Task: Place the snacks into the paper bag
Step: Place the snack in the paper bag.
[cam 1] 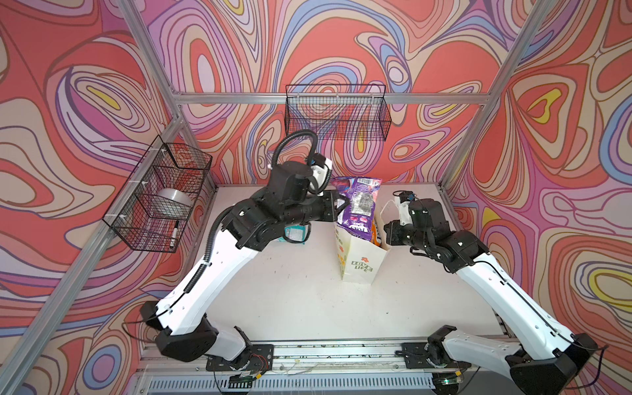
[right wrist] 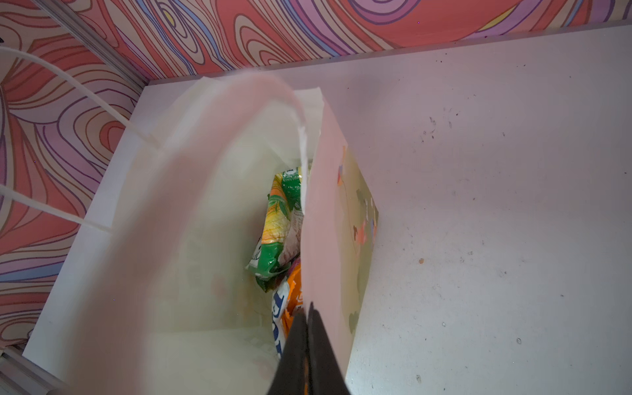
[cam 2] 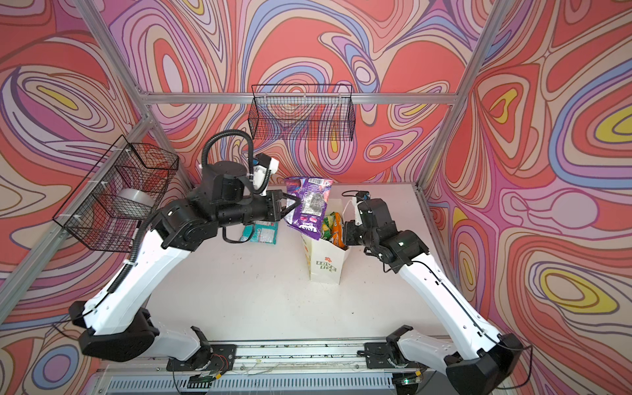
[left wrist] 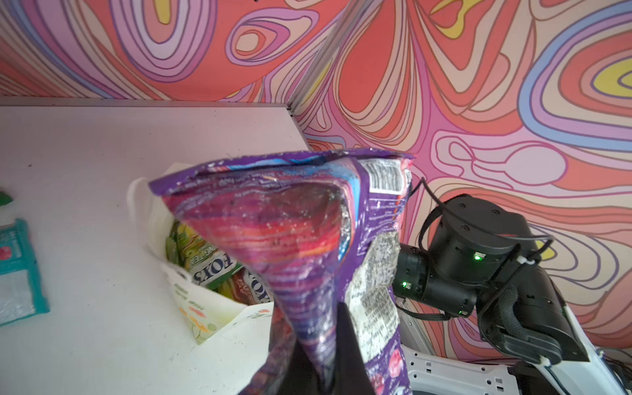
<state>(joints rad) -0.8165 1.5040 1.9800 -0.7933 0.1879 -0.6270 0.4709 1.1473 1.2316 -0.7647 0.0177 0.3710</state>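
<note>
In a top view, left jaws pinch purple snack (cam 1: 359, 205) over paper bag (cam 1: 357, 263), right jaws pinch rim, teal packet (cam 1: 293, 235) nearby

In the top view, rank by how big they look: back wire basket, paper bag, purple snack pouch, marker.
1. back wire basket
2. paper bag and purple snack pouch: close; the pouch hangs nearer the camera, so unranked
3. marker, smallest
</note>
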